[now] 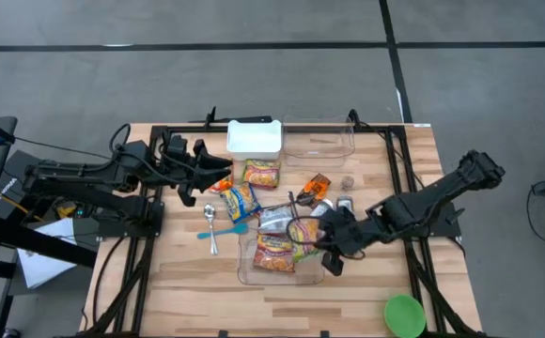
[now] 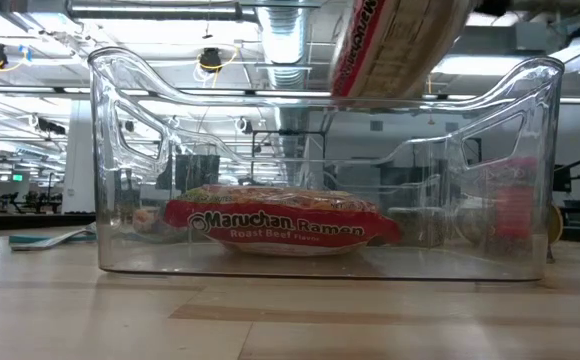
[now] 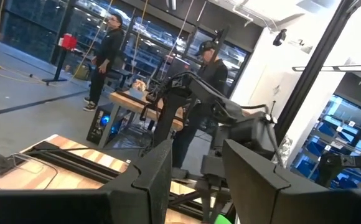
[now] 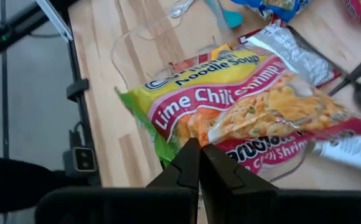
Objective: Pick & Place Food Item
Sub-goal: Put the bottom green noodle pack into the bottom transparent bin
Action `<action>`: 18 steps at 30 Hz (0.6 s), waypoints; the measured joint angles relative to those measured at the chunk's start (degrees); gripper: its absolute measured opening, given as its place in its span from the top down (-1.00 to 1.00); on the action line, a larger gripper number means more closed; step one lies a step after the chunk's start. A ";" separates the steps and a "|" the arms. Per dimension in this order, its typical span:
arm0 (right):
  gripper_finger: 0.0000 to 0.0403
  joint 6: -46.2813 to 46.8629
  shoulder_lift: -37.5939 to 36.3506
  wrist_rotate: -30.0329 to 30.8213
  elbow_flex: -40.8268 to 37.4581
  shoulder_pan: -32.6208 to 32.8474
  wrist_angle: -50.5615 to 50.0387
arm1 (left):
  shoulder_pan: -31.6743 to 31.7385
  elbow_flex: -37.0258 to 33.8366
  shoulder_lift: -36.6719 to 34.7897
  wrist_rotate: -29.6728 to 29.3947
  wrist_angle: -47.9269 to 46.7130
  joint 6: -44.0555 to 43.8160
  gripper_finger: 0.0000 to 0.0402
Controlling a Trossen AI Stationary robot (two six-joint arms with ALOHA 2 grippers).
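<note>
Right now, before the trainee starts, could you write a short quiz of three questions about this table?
1. True or false: the right gripper is shut on a ramen packet.
2. What lies inside the clear bin? A) a spoon B) a Roast Beef ramen C) nothing
3. Which arm is nearer to the white box?
Key: 1 true; 2 B; 3 the left.
</note>
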 joint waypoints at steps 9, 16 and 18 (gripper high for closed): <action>1.00 12.06 0.82 6.85 0.00 4.42 0.54 | -0.01 0.00 0.00 3.09 -0.02 0.28 0.32; 1.00 10.48 5.81 4.95 -0.04 4.32 1.97 | -0.01 0.00 0.00 3.10 -0.25 0.41 0.32; 1.00 10.22 6.87 4.63 -0.04 4.36 2.41 | 0.00 0.00 0.00 3.09 -0.59 0.44 0.32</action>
